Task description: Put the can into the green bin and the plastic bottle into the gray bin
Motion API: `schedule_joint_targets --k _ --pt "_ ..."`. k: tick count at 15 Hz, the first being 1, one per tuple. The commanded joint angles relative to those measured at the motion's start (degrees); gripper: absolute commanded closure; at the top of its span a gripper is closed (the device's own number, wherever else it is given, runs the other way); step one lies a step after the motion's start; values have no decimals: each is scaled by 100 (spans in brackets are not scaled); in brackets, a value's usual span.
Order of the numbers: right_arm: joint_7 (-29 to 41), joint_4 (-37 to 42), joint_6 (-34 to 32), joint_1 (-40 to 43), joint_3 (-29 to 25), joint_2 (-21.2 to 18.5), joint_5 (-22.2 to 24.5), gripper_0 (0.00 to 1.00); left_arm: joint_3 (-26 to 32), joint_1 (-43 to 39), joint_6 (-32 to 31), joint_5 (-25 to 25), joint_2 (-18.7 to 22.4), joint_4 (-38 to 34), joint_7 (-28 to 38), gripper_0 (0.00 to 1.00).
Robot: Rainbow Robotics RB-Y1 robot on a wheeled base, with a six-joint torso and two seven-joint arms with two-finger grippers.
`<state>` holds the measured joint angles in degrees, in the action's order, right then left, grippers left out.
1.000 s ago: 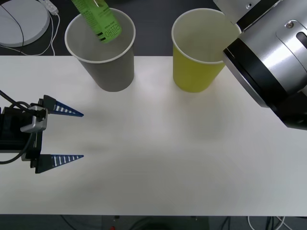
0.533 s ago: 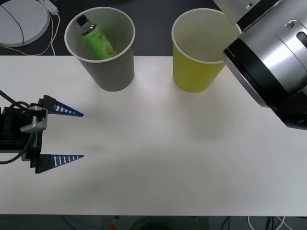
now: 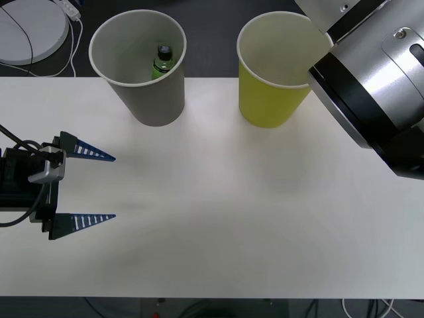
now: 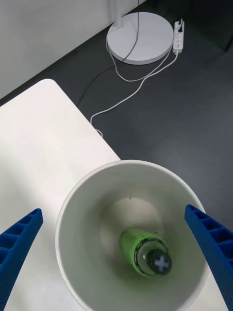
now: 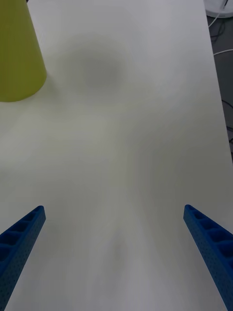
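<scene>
The right gripper hangs directly over the gray bin, its two blue fingers spread wide and holding nothing. Straight below the gap between them, the plastic bottle sits inside the bin, standing nearly upright with its long axis leaning a little against the wall and its black cap with the pale cross facing up toward the wrist. In the front view the bottle shows as a cap and green shoulder deep in the gray bin, which stands at the far left of the table. The bottle part of the task looks done, so the right arm probably needs only to lift clear.

The left gripper hovers well above the middle of the table's left side, fingers wide apart and empty, pointing toward the middle. The green bin stands at the far edge to the right of the gray one, well apart from the left gripper; its inside cannot be seen to the bottom.

Counted: one bottle, one gray bin, one green bin, two grippers. On the floor beyond the table lie a white round base and a power strip.
</scene>
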<state>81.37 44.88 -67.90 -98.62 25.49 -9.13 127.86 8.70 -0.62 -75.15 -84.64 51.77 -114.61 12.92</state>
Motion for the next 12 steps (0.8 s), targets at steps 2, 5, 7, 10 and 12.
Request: schedule_joint_targets --k 2,5,7,10,12 --pt "-174 82 -145 27 0 -89 -130 0 0 0 0 0 0 0 0 0" --pt "-174 662 -399 291 9 -291 -192 0 0 0 0 0 0 0 0 0" --pt "-165 1102 -637 440 9 -467 -262 0 0 0 0 0 0 0 0 0" --pt "-165 1743 -769 774 0 -774 -420 0 0 0 0 0 0 0 0 0" --pt "-165 2139 -892 959 0 -1003 -517 0 0 0 0 0 0 0 0 0"
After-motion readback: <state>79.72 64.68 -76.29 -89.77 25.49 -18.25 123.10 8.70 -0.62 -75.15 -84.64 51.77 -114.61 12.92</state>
